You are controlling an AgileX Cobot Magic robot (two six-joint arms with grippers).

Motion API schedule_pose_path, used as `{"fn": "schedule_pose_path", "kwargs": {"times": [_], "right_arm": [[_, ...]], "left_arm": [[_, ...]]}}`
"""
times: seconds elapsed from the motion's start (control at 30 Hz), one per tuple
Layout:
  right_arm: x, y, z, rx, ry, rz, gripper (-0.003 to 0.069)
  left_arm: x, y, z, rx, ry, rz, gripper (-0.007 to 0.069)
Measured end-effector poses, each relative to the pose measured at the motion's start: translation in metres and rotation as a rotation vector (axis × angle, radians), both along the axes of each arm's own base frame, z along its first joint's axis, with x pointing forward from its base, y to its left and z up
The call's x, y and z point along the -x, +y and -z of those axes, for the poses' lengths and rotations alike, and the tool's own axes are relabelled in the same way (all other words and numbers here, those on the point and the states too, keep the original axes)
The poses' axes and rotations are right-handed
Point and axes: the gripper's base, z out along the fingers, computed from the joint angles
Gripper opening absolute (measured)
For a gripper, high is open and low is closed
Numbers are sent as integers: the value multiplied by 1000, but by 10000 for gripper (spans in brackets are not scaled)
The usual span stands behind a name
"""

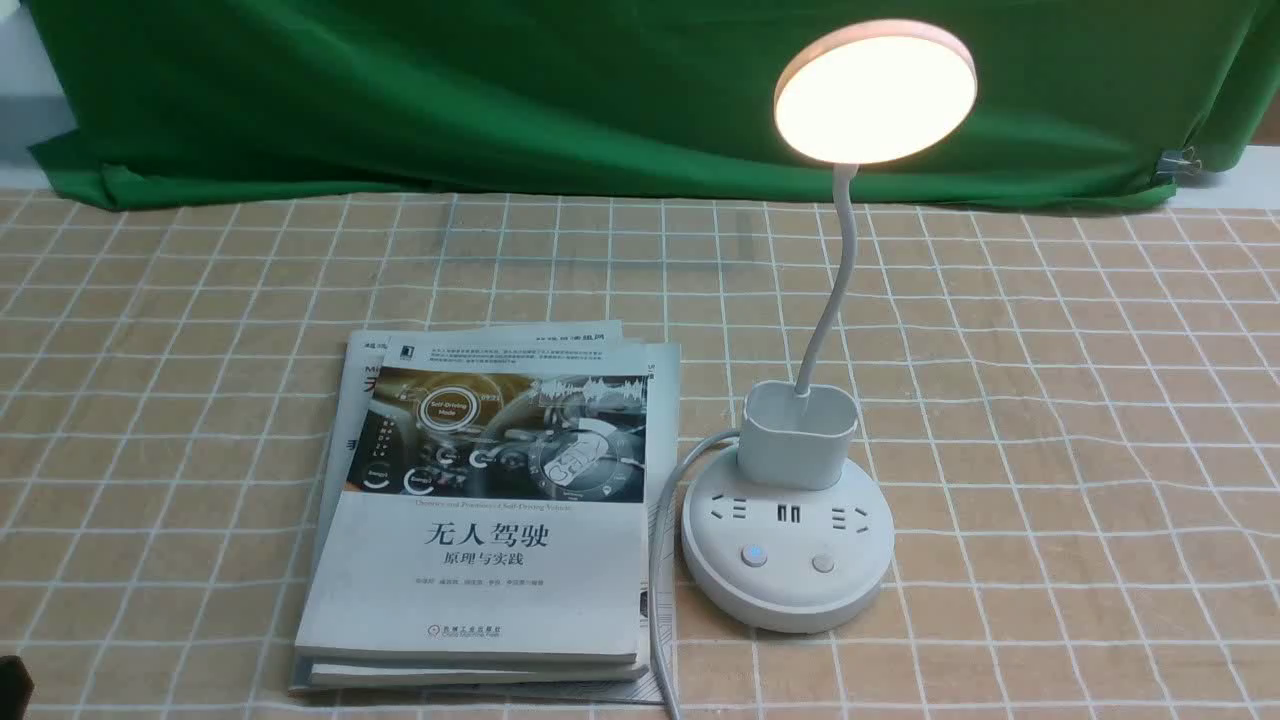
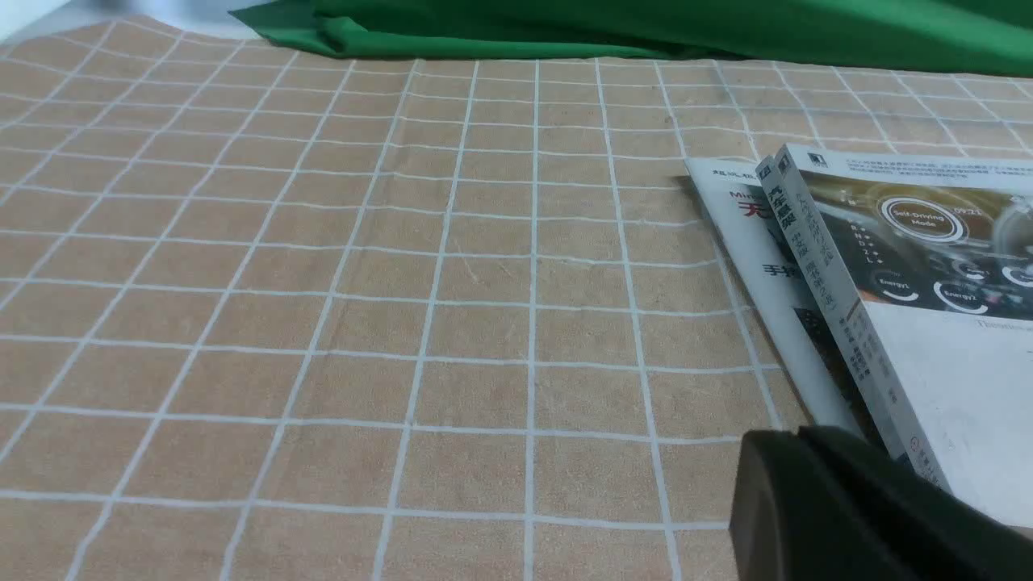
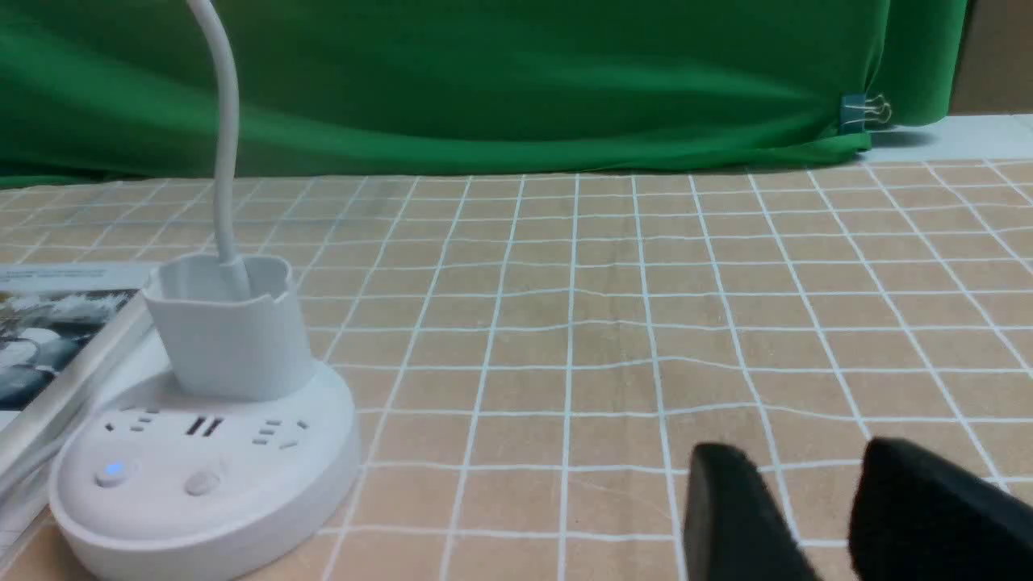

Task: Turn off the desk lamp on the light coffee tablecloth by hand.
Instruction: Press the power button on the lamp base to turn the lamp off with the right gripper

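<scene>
The white desk lamp (image 1: 787, 545) stands on the light coffee tablecloth (image 1: 1050, 400), right of centre. Its round disc head (image 1: 875, 90) is lit. The round base has sockets and two buttons; the left button (image 1: 754, 556) glows blue and the right button (image 1: 823, 563) is dark. The base also shows in the right wrist view (image 3: 202, 468). My right gripper (image 3: 807, 456) is open and empty, low over the cloth, apart from the base. My left gripper (image 2: 795, 440) is shut and empty, beside the books. Neither gripper's jaws show in the front view.
A stack of books (image 1: 490, 500) lies just left of the lamp, and the lamp's white cord (image 1: 660, 540) runs between them. A plain green cloth (image 1: 500, 90) hangs at the back, with a binder clip (image 1: 1180, 160) at its right end. A dark arm part (image 1: 12, 690) shows at the bottom left.
</scene>
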Motion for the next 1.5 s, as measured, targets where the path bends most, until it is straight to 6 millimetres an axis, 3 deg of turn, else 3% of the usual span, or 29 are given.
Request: {"fn": "schedule_pose_path", "kwargs": {"times": [1.2, 1.3, 1.5], "right_arm": [[-1, 0, -5, -14, -49, 1, 238], [-1, 0, -9, -135, -86, 12, 238], [-1, 0, -27, -576, -234, 15, 238]], "left_arm": [[0, 0, 0, 0, 0, 0, 4], [0, 0, 0, 0, 0, 0, 4], [0, 0, 0, 0, 0, 0, 4]]}}
